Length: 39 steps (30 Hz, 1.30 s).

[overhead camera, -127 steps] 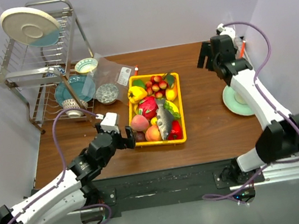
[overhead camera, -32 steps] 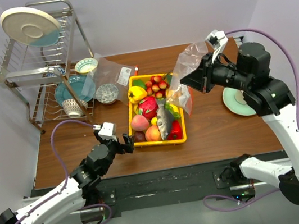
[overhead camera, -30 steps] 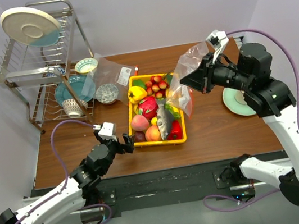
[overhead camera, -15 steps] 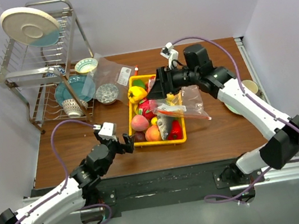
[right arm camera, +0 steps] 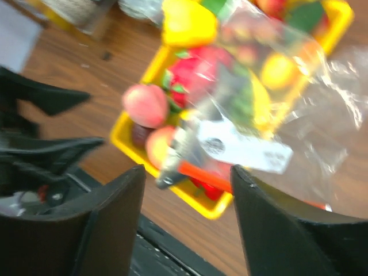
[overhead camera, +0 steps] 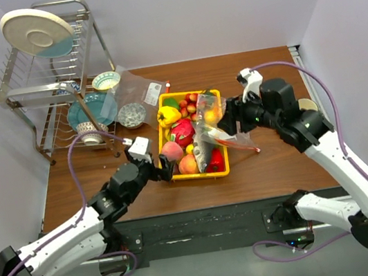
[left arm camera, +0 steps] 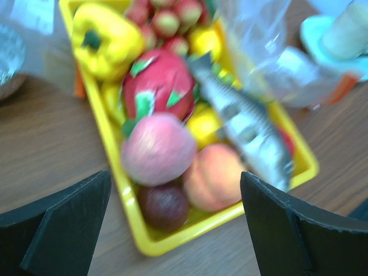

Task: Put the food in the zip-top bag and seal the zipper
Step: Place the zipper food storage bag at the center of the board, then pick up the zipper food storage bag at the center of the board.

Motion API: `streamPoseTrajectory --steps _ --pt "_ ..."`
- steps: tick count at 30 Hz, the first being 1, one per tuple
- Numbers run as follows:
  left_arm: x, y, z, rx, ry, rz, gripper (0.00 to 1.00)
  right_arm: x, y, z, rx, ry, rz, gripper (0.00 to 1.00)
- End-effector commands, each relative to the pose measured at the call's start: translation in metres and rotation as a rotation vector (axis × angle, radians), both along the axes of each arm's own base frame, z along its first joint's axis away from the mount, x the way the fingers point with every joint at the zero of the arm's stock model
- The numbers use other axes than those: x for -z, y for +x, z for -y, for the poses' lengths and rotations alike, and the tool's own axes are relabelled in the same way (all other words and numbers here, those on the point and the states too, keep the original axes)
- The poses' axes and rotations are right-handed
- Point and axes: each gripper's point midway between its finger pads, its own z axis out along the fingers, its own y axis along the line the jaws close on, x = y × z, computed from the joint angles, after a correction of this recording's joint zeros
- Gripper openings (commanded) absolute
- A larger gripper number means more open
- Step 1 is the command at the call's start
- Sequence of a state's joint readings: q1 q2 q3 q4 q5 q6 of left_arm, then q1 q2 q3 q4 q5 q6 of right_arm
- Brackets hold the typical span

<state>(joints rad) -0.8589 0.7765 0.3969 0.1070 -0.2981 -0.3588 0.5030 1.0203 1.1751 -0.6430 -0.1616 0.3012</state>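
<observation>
The yellow tray [overhead camera: 197, 176] holds the food: a yellow pepper [left arm camera: 106, 37], a dragon fruit [left arm camera: 155, 86], a pink peach [left arm camera: 158, 148], an orange peach [left arm camera: 215, 178], a dark plum [left arm camera: 164, 206] and a grey fish [left arm camera: 241, 121]. The crinkled zip-top bag [overhead camera: 219, 127] lies draped over the tray's right side. Its orange-red zipper [right arm camera: 204, 172] and white label [right arm camera: 244, 146] face my right gripper. My right gripper [overhead camera: 234, 121] is partly open and closing, with the bag between its jaws. My left gripper [overhead camera: 164, 170] is open at the tray's near left corner, above the plum and peaches.
A dish rack [overhead camera: 55, 74] with plates stands at the back left. A flat clear bag with a white label [overhead camera: 138, 89] and bowls [overhead camera: 131, 115] lie beside it. A teal saucer with a cup [left arm camera: 339, 34] sits right of the tray.
My right arm carried the bag from the right over the tray, then drew back right; its jaws are now closing and the bag rests on the tray. My left gripper is still at the tray's corner.
</observation>
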Motion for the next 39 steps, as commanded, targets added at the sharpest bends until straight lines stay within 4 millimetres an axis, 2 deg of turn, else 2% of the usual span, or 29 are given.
streamPoseTrajectory --steps 1,2,3,5,6,8,13,15,16,28,34,39 --pt "-0.054 0.001 0.024 0.055 -0.117 0.02 0.98 0.054 0.006 0.039 0.147 -0.184 -0.04 0.54" --pt "-0.064 0.002 0.026 0.059 -0.138 0.027 0.98 0.059 0.006 0.04 0.154 -0.188 -0.044 0.49" --pt "-0.068 0.001 0.028 0.068 -0.144 0.029 0.98 0.071 0.003 0.041 0.152 -0.203 -0.066 0.47" --pt "-0.081 0.0 0.033 0.091 -0.165 0.038 0.98 0.078 0.005 0.042 0.171 -0.198 -0.064 0.47" --pt "-0.082 0.0 0.034 0.095 -0.162 0.034 0.98 0.085 0.004 0.043 0.173 -0.197 -0.072 0.47" --pt "-0.09 -0.001 0.037 0.109 -0.166 0.038 0.98 0.087 0.005 0.044 0.187 -0.184 -0.057 0.47" --pt "-0.095 -0.002 0.039 0.122 -0.156 0.024 0.98 0.102 0.002 0.058 0.227 -0.253 -0.076 0.47" --pt "-0.104 -0.001 0.04 0.122 -0.168 0.036 0.98 0.108 -0.001 0.058 0.215 -0.262 -0.091 0.48" --pt "-0.098 -0.003 0.038 0.119 -0.146 0.017 0.98 0.109 -0.003 0.058 0.211 -0.259 -0.095 0.48" --pt "-0.097 0.0 0.037 0.112 -0.126 0.015 0.98 0.129 -0.007 0.044 0.171 -0.21 -0.139 0.52" --pt "-0.097 0.002 0.037 0.105 -0.114 0.021 0.98 0.135 0.004 0.043 0.172 -0.239 -0.136 0.56" --pt "-0.094 0.003 0.036 0.101 -0.105 0.018 0.98 0.125 0.02 0.038 0.173 -0.247 -0.091 0.52"
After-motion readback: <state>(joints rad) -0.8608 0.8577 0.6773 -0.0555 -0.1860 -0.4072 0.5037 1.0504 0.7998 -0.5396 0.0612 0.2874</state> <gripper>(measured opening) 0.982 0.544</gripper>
